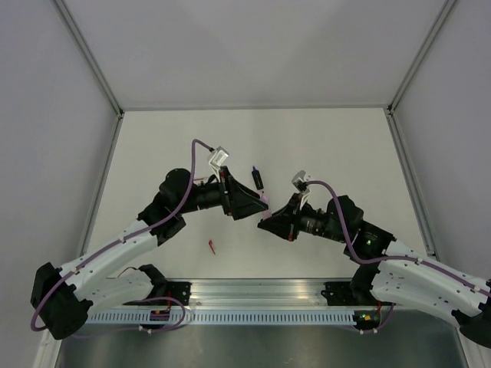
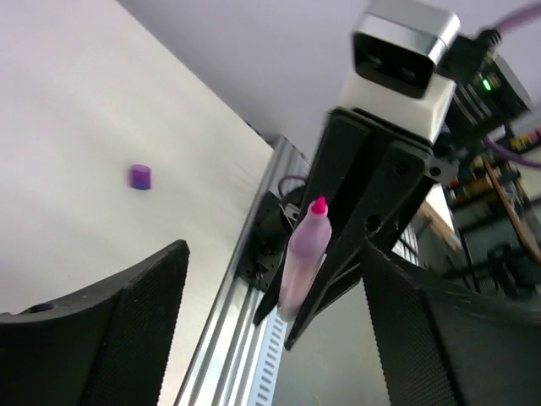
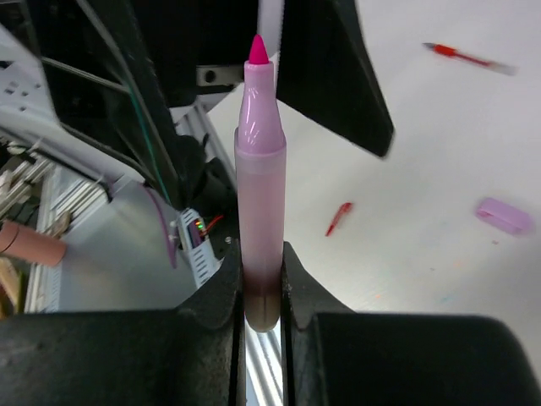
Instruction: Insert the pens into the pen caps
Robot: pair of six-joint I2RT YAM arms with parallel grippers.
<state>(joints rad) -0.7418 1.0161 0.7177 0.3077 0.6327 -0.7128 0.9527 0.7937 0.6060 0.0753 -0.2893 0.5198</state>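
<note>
Top view: grey walls (image 1: 46,115) close in the white counter (image 1: 330,146) on the left, right and far sides, and a rail (image 1: 253,295) runs along the bottom edge. The left end effector (image 1: 252,201) and right end effector (image 1: 270,218) meet at frame centre, well apart from every wall. The red cap (image 1: 212,245) lies lower left of them.

Left wrist view: the left end effector (image 2: 275,254) is spread wide and touches nothing. The marker (image 2: 303,258) stands between its jaws, and the purple cap (image 2: 140,176) lies blurred at the left.

Right wrist view: the right end effector (image 3: 262,283) is clamped on the base of the upright marker (image 3: 259,169), which has a lilac barrel and a magenta tip. On the counter (image 3: 423,152) lie the red pen (image 3: 465,57) upper right, the red cap (image 3: 340,217) mid-right, and the purple cap (image 3: 503,216) at the right edge.
</note>
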